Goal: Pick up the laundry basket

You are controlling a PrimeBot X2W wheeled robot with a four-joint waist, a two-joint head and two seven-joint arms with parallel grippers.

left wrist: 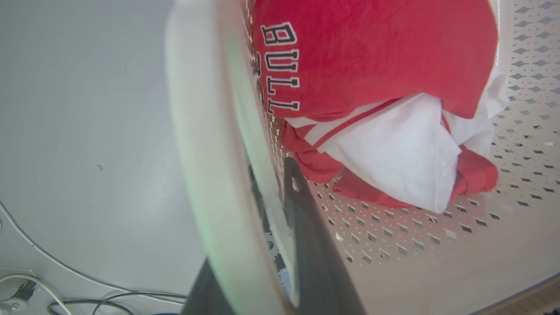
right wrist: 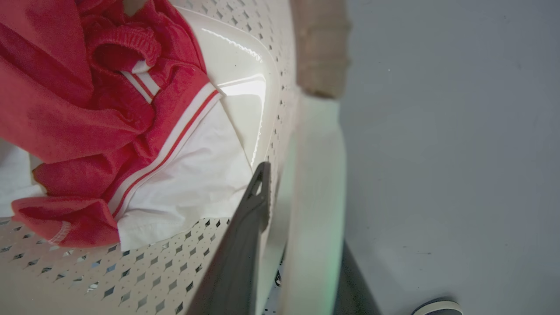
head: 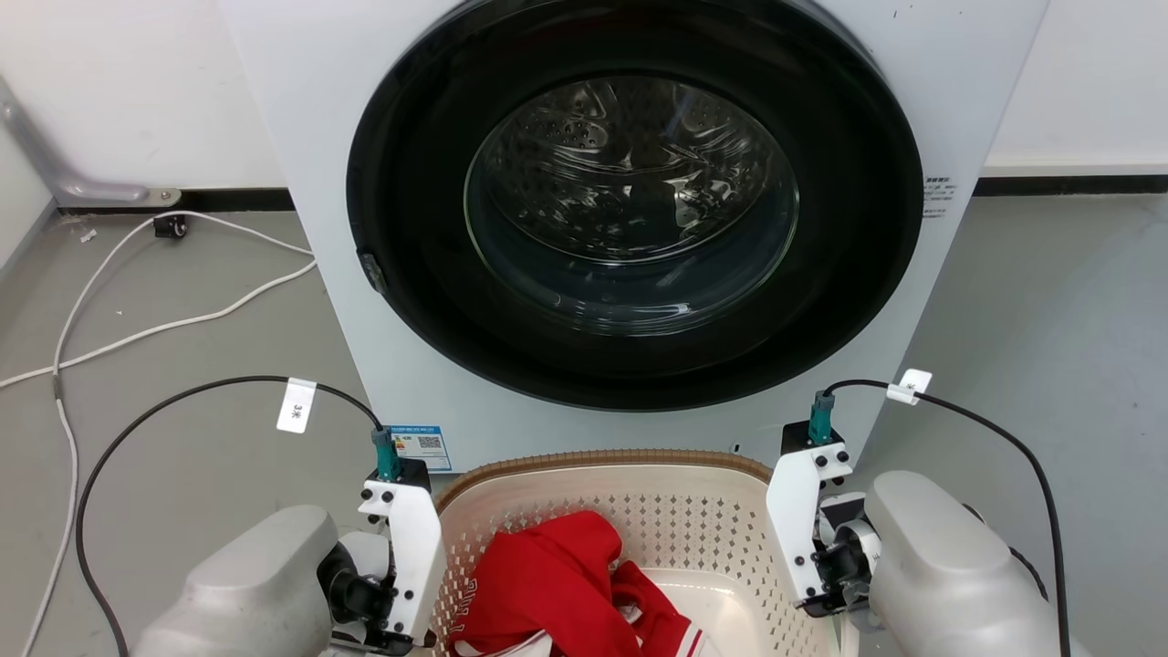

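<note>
Left hand [left wrist: 262,205] and right hand [right wrist: 299,205] each clamped a handle of the laundry basket [head: 602,459]; an uneven lift could tip it, spilling the red clothes [head: 557,575].

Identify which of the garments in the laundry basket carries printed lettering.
The red garment: dark, white-edged letters run down its side. The white cloth next to it bears no letters. Both lie inside the laundry basket.
</note>
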